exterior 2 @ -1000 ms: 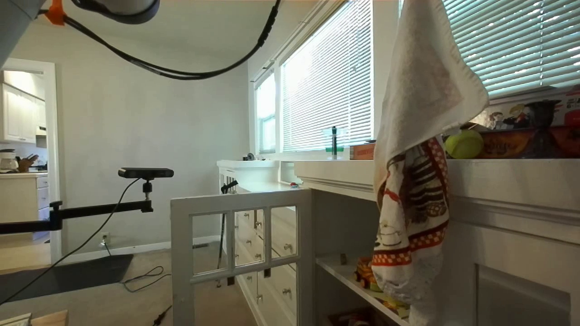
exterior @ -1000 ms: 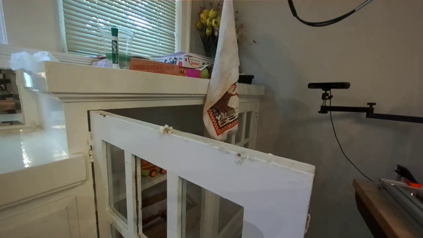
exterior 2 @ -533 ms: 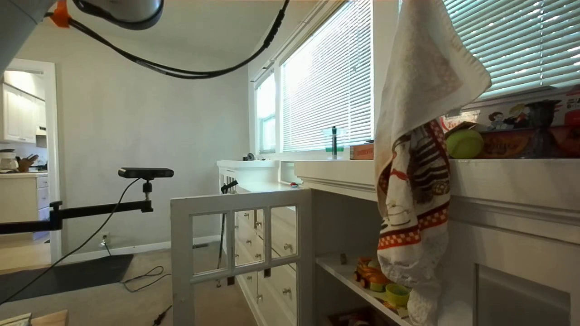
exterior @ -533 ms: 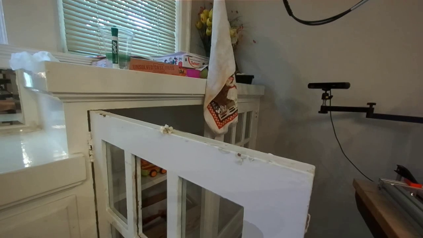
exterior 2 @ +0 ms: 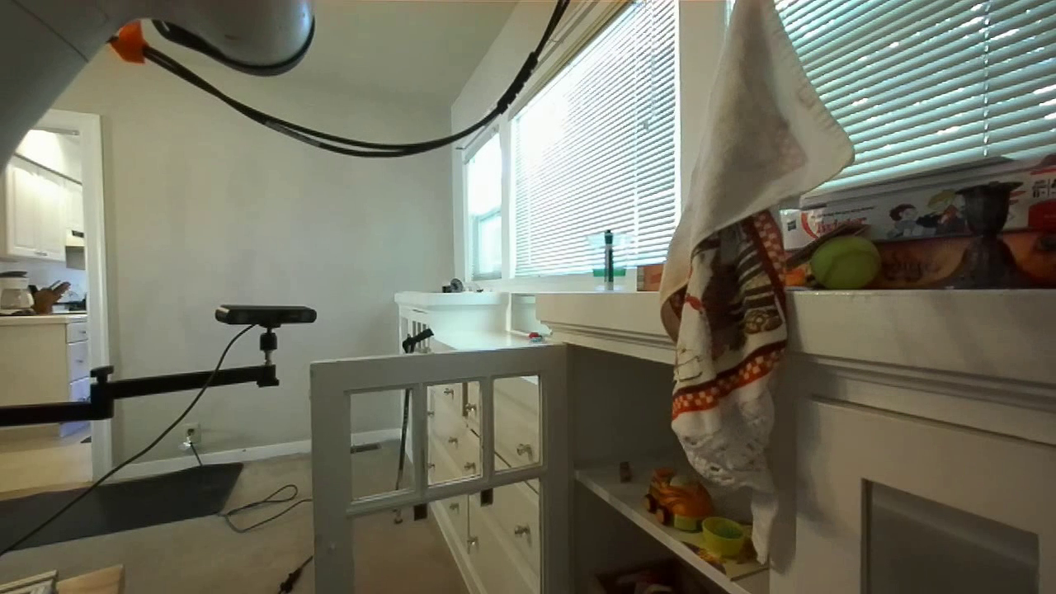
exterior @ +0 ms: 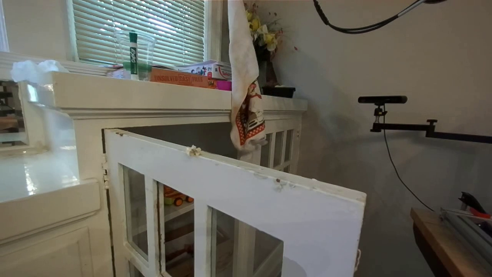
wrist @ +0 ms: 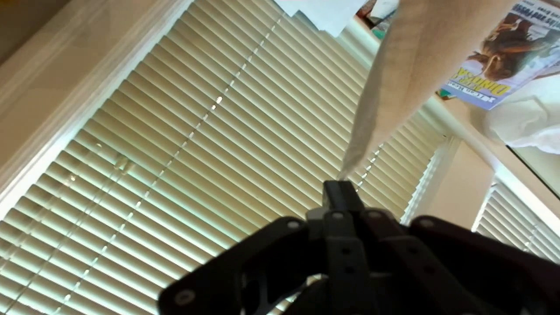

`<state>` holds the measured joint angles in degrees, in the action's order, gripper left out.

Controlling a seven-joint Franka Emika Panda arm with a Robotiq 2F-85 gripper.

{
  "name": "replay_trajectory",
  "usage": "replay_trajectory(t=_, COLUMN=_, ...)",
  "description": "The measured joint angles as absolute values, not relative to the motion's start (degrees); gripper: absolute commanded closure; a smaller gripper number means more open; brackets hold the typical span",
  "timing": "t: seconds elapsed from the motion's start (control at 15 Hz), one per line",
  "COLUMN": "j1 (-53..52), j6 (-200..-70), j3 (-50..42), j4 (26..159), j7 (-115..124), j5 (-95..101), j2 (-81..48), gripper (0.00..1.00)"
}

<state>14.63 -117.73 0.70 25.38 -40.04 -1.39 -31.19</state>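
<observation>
Your pincer (wrist: 340, 186) is clenched on a gathered tip of the towel (wrist: 407, 83), which hangs down from it. The cloth drops in front of the white desk (exterior: 153, 94), and in an exterior view its lower end overlaps the right side of the cabinet opening (exterior 2: 627, 404), beside the shelf (exterior 2: 612, 488); you can't tell whether it brushes the desk's edge. The step in hand looks like managing the towel while it is held aloft. Your next move probably calls for a firm hold and slow, smooth travel, since the loose end could swing into the cabinet door (exterior: 326, 223) or sweep something off the desk.

Along that desk, in an exterior view, a green marker (exterior: 133, 54) stands upright at the left, near an orange box (exterior: 178, 78), with yellow flowers (exterior: 269, 41) at the far end. In an exterior view you also find a tennis ball (exterior 2: 846, 262) just right of the towel, and a toy vehicle (exterior 2: 678, 499) and green cup (exterior 2: 723, 538) on the shelf. The cabinet door stands swung out in both exterior views. Window blinds (exterior 2: 577, 181) hang behind the desk. To the left, a camera (exterior 2: 265, 315) sits on a black bracket (exterior 2: 181, 381); farther off, a kitchen (exterior 2: 37, 363) shows through a doorway (exterior 2: 92, 247).
</observation>
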Motion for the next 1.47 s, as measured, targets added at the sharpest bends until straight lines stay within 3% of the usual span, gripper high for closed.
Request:
replay_trajectory(t=0.6, j1=14.70, j6=-123.34, j3=6.42, j4=25.52, j7=-49.73, j5=-6.97, j2=-37.06, gripper=1.00)
replay_trajectory(t=1.47, j1=14.60, j6=-124.92, j3=6.86, j4=25.52, j7=-51.82, j5=-7.63, j2=-40.05, gripper=1.00)
